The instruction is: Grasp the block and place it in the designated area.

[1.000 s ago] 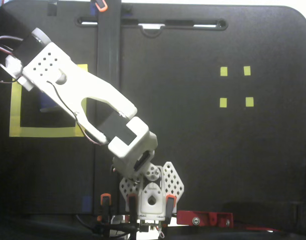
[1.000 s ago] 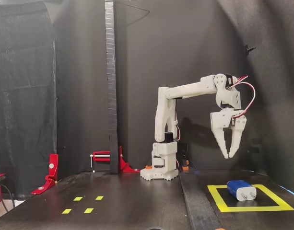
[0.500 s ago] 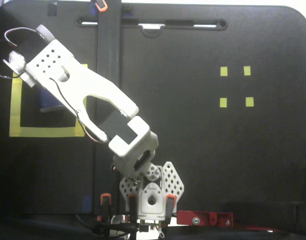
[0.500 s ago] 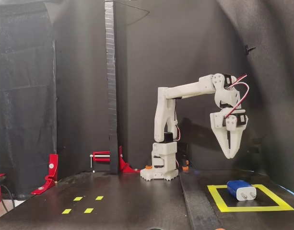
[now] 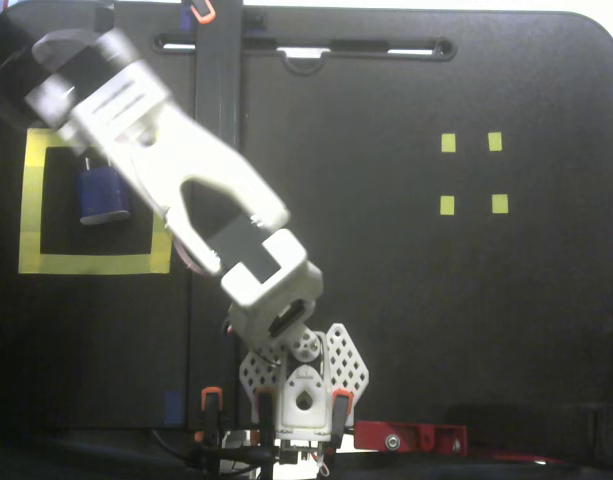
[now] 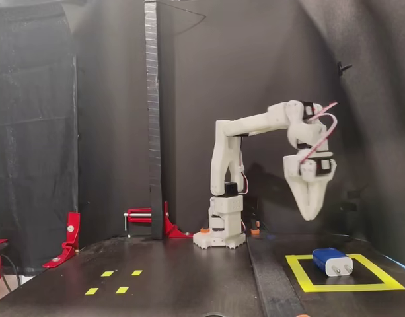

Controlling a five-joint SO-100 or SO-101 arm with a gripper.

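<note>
1. Around the work area, the black table (image 6: 189,277) carried 4 small yellow markers (image 5: 473,173) set in a square, well apart from the designated area (image 5: 31,215); in the side-on fixed view they (image 6: 113,281) lay at the front left.
2. A tall dark post (image 6: 152,119) rose from the table beside the arm's base (image 6: 220,238), with a red clamp (image 6: 146,218) at its foot and another red bracket (image 6: 69,238) at the far left.
3. In the top-down fixed view a red clamp (image 5: 411,437) sat beside the arm's base (image 5: 304,385) at the lower edge, and a long slot (image 5: 306,46) ran along the far edge of the table.
4. From above, the white arm (image 5: 186,170) was blurred and crossed the right part of the yellow border, hiding part of the top edge of the block (image 5: 102,195).
5. One of the block's prongs could be made out from above; in the side-on fixed view they pointed toward the right front corner of the square.
6. In the side-on fixed view the hand (image 6: 310,212) hung in the air, pointing down, its fingers looking drawn together with nothing between them, though the motion blur left this somewhat uncertain.
7. The block (image 6: 332,261) lay flat on the table inside the designated area (image 6: 341,286), below the hand and slightly to its right in that view, clearly apart from it.
</note>
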